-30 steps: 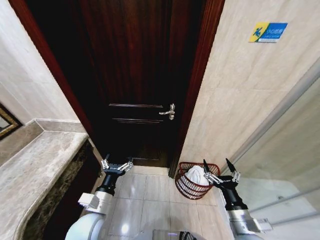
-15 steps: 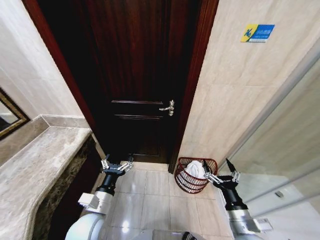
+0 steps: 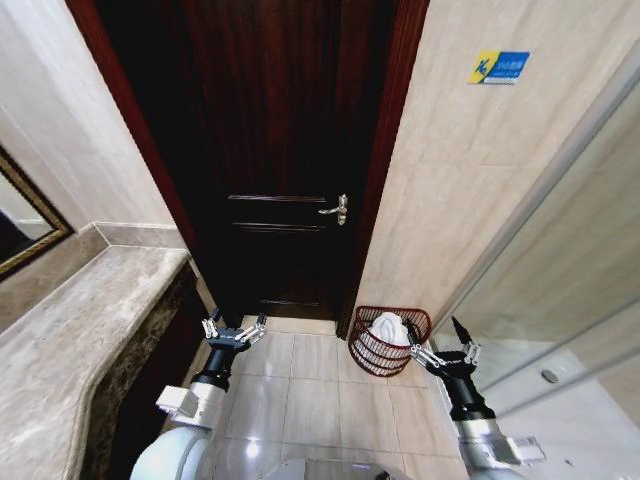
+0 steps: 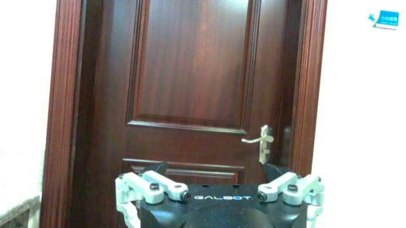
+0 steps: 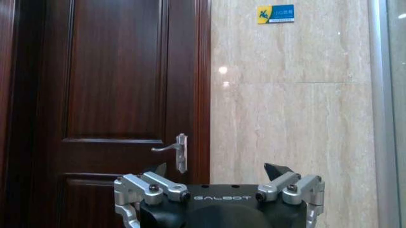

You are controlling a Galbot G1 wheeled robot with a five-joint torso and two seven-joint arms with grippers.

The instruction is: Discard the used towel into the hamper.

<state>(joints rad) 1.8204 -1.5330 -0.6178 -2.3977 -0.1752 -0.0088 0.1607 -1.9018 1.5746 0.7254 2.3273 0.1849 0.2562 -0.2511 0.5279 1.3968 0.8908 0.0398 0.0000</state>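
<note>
The hamper (image 3: 388, 343), a dark reddish-brown wire basket, stands on the tiled floor by the door frame in the head view. A white towel (image 3: 388, 327) lies bunched inside it. My right gripper (image 3: 441, 348) hangs open just to the right of the hamper, holding nothing. My left gripper (image 3: 235, 330) is open and empty over the floor in front of the door, well left of the hamper. Both wrist views look at the door, with each gripper's own fingers spread: left gripper (image 4: 219, 173), right gripper (image 5: 220, 171).
A dark wooden door (image 3: 280, 150) with a metal handle (image 3: 336, 210) is shut ahead. A marble counter (image 3: 70, 330) runs along the left, a framed mirror (image 3: 25, 225) above it. Beige tiled wall and a glass partition (image 3: 570, 270) stand on the right. A blue sign (image 3: 498, 66) is on the wall.
The whole head view has shifted, so the camera has moved; door and hamper sit slightly higher in it. Both grippers hold the same open pose. The towel stays in the hamper.
</note>
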